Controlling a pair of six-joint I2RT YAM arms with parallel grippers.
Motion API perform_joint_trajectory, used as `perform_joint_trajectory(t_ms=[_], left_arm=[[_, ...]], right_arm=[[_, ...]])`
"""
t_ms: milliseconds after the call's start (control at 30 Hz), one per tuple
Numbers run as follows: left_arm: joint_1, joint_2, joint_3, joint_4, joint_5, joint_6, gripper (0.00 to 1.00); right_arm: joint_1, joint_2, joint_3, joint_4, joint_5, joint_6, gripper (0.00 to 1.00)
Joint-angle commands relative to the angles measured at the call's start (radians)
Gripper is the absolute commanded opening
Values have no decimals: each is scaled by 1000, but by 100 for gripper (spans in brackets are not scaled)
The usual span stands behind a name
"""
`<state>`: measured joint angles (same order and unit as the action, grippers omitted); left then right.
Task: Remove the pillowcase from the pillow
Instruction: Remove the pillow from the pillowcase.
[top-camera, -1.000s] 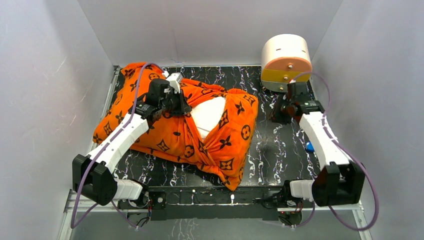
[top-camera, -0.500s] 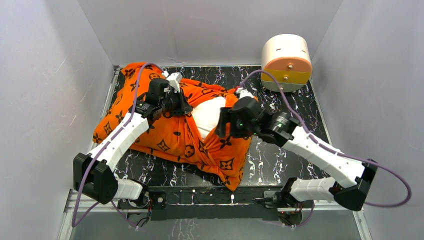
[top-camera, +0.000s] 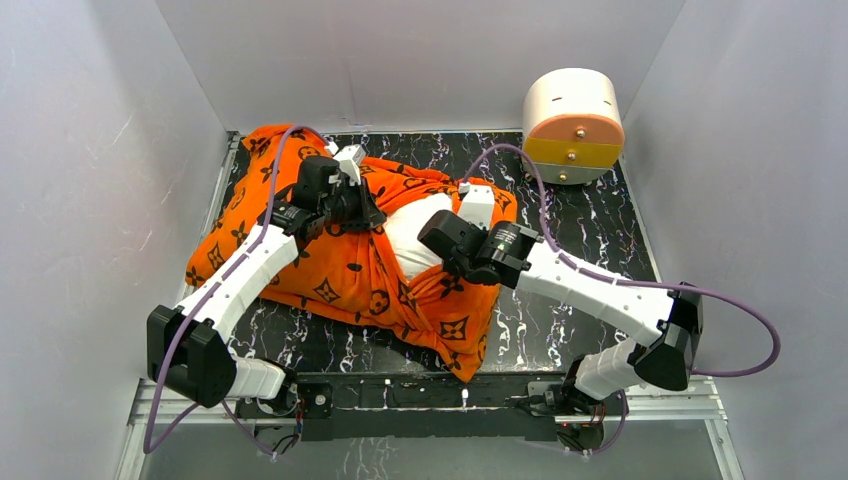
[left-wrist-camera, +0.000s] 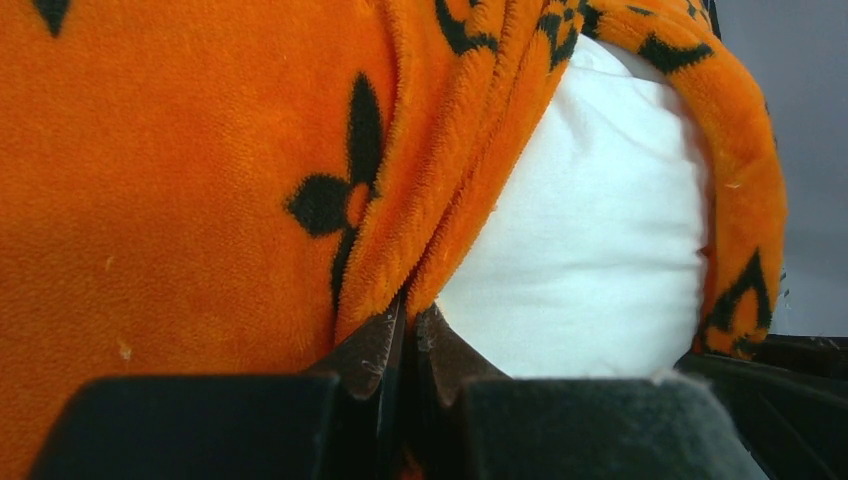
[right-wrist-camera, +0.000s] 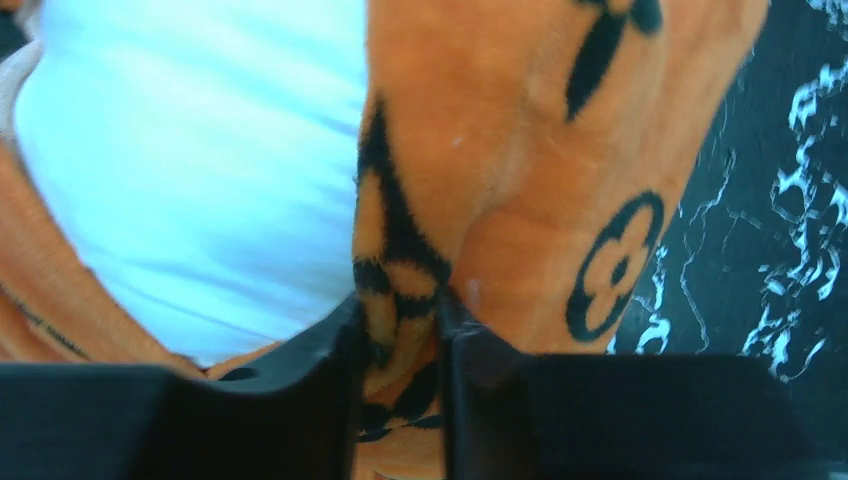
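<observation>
One end effector is clamped and the other is closing on the pillowcase (top-camera: 340, 275). It lies bunched over the pillow (top-camera: 413, 228), left of centre in the top view, on the black, white-veined desk (top-camera: 570, 290). The orange cover with its dark flower and circle motifs wraps most of the pillow. It is parted in the middle, and a white patch of pillow shows in that gap. One corner of the cover points toward the lower centre of the frame, near the desk's front edge.

The left end effector (top-camera: 368, 215) sits at the left rim of the gap, above and left of centre in the top view. In its wrist view the fingers (left-wrist-camera: 365, 355) are drawn together at lower centre, with a thin edge of orange plush pinched between their tips. The fabric fills the left and top of that frame. The white pillow bulges on the right, framed by a further orange band.

The right end effector (top-camera: 430, 233) reaches in from the lower right to the right rim of the gap, over the white patch. In its wrist view the fingers (right-wrist-camera: 325, 350) stand a little apart, with a thick fold of the cover between them, not yet gripped. White pillow fills the upper left, and the desk shows at the right edge.

A round drawer box (top-camera: 572, 120) stands at the upper right of the top view, at the back of the desk, well apart from the pillow. Pale walls (top-camera: 100, 150) close in the sides and back.
</observation>
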<state>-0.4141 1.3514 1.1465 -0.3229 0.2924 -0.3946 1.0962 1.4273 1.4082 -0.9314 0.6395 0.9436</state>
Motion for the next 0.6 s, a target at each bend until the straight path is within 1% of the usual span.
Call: perform_joint_trajectory(t_ms=[0,67,167,233,367,433,467,500,567], left_arm=[[3,-16,11,-111,-32,24,0],[2,-14,12,-111,-40,25,0],[4,-11,14,-111,-56,28,0],[4,-13,16,-113,-64,33,0],[4,-15,30,-125,-90,39,0],[4,-12,39,-120,-59,46,0],[4,-6,47,-116,-18,54,7],[4,-1,57,-113,31,60,19],[-1,16,90,-123,127,74,50]], right_arm=[[2,-60,-74,-106,123,107,18],[0,-107,-144,-104,121,132,0],[-31,-179,-255,-130,93,180,0],[-70,-234,-343,-114,47,186,0],[-140,-342,-507,-17,-76,178,0],[-150,-375,-579,80,-153,164,0],[-152,-377,-607,132,-202,163,0],[-153,-369,-629,177,-233,162,0],[-154,-335,-655,257,-276,162,0]])
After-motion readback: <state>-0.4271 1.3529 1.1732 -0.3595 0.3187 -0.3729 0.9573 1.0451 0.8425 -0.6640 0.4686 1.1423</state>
